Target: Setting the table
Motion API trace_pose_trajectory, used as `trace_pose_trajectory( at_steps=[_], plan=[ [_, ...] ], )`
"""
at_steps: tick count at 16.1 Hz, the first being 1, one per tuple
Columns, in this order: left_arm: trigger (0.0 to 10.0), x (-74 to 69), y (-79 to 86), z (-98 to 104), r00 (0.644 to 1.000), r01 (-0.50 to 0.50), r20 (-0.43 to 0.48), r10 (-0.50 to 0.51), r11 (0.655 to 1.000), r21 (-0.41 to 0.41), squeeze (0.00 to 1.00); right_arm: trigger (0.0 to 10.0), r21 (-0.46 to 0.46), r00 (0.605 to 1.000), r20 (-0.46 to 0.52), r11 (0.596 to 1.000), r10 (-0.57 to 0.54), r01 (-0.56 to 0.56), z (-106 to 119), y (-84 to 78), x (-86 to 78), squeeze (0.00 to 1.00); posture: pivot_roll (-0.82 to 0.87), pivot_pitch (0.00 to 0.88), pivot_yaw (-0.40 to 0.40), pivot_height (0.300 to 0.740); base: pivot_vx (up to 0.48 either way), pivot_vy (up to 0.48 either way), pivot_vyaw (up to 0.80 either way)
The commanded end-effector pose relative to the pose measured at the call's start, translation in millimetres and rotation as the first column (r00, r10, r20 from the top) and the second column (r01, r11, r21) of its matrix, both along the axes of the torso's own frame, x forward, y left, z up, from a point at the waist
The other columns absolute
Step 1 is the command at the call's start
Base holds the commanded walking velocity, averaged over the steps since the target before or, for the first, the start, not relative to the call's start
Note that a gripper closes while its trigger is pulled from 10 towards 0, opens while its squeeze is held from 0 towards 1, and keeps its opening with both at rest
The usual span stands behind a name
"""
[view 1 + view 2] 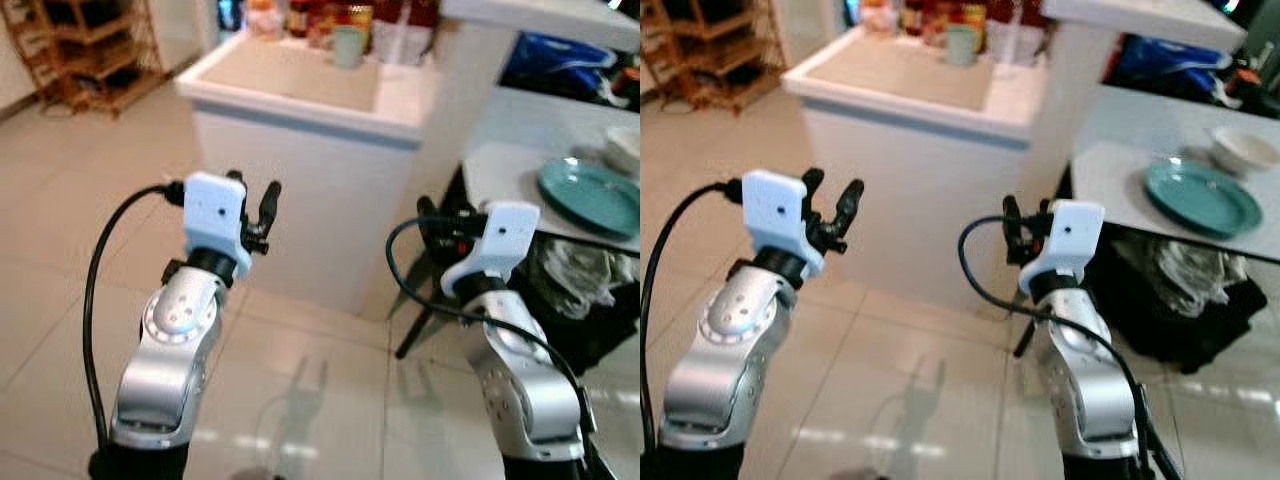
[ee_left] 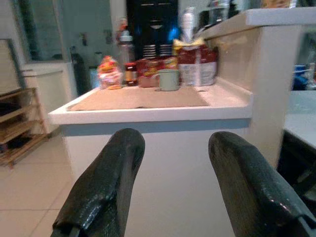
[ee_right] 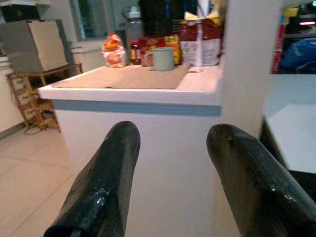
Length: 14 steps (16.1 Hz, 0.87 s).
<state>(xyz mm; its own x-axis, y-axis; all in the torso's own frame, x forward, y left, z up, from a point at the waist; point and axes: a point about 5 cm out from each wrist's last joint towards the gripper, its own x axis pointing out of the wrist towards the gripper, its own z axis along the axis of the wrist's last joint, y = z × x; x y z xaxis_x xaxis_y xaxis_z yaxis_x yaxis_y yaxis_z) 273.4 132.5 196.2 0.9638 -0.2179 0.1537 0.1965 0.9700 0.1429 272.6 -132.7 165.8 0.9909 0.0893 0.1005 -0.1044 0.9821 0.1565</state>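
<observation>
Ahead of you stands a smooth white worktop (image 1: 300, 95) carrying a tan mat (image 2: 138, 97), a pale green mug (image 1: 348, 46) and glossy food packets (image 2: 197, 61). Your left hand (image 1: 255, 205) and right hand (image 1: 1025, 225) hover empty, fingers spread. A round teal plate (image 1: 1200, 197) lies on the right table (image 1: 1110, 175), beside a white bowl (image 1: 1243, 150).
</observation>
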Motion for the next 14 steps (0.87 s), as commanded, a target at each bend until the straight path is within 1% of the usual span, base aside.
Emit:
trace_pose_trajectory(
  at_steps=[1,3,4,5,6,7,8,9,10,13,14],
  plan=[
    [10.0,0.2,-0.7,5,1.0,0.001,0.009,-0.001,1.0,-0.008,0.0,10.0,0.008,1.0,0.004,1.0,-0.025,0.025,4,-7.2,4.1,0.0,0.1,0.0,-0.086,0.74,0.424,0.0,0.0],
    [10.0,2.0,1.2,7,1.0,-0.006,0.01,0.006,1.0,-0.014,0.0,10.0,0.005,0.999,0.013,0.999,-0.037,0.037,6,-8.5,6.5,0.0,0.1,0.0,-0.085,0.74,0.429,0.0,0.0],
    [10.0,3.0,1.5,8,1.0,-0.007,0.01,0.007,1.0,-0.014,0.39,10.0,-0.006,0.999,0.019,0.999,-0.04,0.04,7,-8.3,8.2,0.0,0.1,0.0,-0.085,0.74,0.431,0.0,0.0],
    [10.0,3.4,1.4,8,1.0,-0.006,0.012,0.007,1.0,-0.014,0.71,10.0,-0.007,0.999,0.023,0.999,-0.041,0.041,8,-8.1,9.1,0.0,0.1,0.0,-0.085,0.74,0.435,0.0,0.0],
    [10.0,3.9,1.4,9,1.0,-0.007,0.013,0.007,1.0,-0.014,0.96,10.0,-0.01,0.999,0.028,0.999,-0.045,0.045,9,-7.7,10.8,0.0,0.1,0.0,-0.085,0.74,0.435,0.0,0.0],
    [10.0,4.2,1.9,10,1.0,-0.009,0.015,0.009,1.0,-0.012,0.99,10.0,-0.01,0.999,0.029,0.999,-0.045,0.046,10,-7.1,12.0,0.0,0.1,0.0,-0.085,0.74,0.435,0.0,0.0],
    [10.0,4.3,2.8,10,1.0,-0.011,0.016,0.011,1.0,-0.012,1.0,10.0,0.019,0.999,0.029,0.999,-0.034,0.034,10,-6.3,12.7,0.32,0.11,0.0,-0.089,0.74,0.435,0.0,0.0],
    [10.0,4.4,3.2,11,1.0,-0.011,0.016,0.011,1.0,-0.014,1.0,10.0,0.046,0.999,0.027,0.999,-0.027,0.026,10,-5.8,12.8,1.0,0.11,0.0,-0.089,0.74,0.439,0.0,0.0],
    [10.0,5.1,3.8,12,1.0,-0.012,0.018,0.012,1.0,-0.014,1.0,10.0,0.067,0.999,0.031,0.998,-0.021,0.018,10,-5.7,13.2,1.0,0.11,0.0,-0.089,0.74,0.439,0.0,0.0],
    [10.0,5.9,4.3,14,1.0,-0.015,0.024,0.015,1.0,-0.011,1.0,10.0,0.06,0.999,0.036,0.998,-0.015,0.013,11,-5.2,13.9,1.0,0.11,0.0,-0.086,0.74,0.435,0.0,0.0],
    [10.0,6.3,4.5,14,0.999,-0.017,0.027,0.017,1.0,-0.007,1.0,10.0,0.043,0.999,0.035,0.999,-0.013,0.012,11,-4.8,14.6,1.0,0.11,0.0,-0.085,0.74,0.439,0.0,0.0]
  ],
)
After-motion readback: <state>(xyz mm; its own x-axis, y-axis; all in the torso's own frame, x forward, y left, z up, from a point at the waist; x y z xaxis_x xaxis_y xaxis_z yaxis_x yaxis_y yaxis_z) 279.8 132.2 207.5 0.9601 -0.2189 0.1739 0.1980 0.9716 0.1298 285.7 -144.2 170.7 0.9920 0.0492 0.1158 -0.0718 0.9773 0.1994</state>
